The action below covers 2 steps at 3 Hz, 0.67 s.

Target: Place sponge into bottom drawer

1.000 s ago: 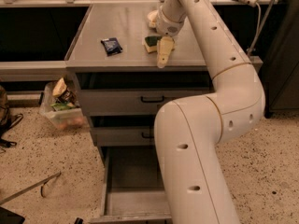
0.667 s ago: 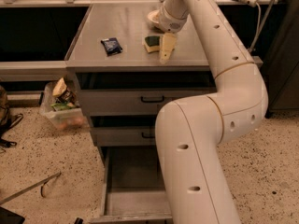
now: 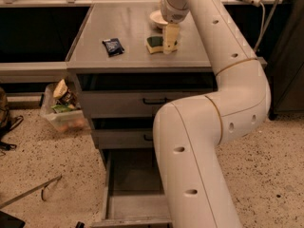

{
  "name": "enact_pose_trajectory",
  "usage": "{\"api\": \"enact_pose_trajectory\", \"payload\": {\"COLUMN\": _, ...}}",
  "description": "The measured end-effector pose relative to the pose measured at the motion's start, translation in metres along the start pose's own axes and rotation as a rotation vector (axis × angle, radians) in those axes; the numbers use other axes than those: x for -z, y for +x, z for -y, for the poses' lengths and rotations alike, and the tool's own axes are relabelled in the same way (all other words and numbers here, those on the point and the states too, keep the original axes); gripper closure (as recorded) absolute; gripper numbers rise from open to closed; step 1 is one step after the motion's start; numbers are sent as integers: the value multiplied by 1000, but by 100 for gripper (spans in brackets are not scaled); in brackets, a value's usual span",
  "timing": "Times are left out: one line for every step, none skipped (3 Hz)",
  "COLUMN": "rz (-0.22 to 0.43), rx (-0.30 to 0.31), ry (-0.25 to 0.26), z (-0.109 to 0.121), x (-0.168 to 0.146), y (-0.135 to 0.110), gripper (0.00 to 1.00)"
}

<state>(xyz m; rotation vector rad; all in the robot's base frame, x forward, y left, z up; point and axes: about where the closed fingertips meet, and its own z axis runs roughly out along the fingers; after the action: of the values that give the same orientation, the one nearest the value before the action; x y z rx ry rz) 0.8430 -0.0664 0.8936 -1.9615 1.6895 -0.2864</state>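
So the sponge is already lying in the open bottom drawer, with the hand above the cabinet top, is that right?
Not quite: the camera view shows the sponge lying on the cabinet top, right beside the hand, not in the bottom drawer. The drawer is open, as you say.

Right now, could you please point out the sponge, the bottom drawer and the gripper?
sponge (image 3: pixel 154 42), camera view, its dark green top.
bottom drawer (image 3: pixel 135 203), camera view, its bare grey floor.
gripper (image 3: pixel 169 46), camera view, its tip, beside the sponge.

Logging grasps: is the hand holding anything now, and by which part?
Cannot be told: the hand is at one end of the green-topped yellow foam sponge.
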Motion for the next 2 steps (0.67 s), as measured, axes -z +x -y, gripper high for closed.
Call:
{"api": "enact_pose_trajectory", "payload": {"rz": -4, "rx": 25, "ry": -27, "z": -5, "x": -10, "y": -8, "gripper": 0}}
{"api": "enact_pose_trajectory", "payload": {"rz": 2, "rx": 67, "ry": -4, "z": 4, "x": -18, "y": -19, "gripper": 0}}
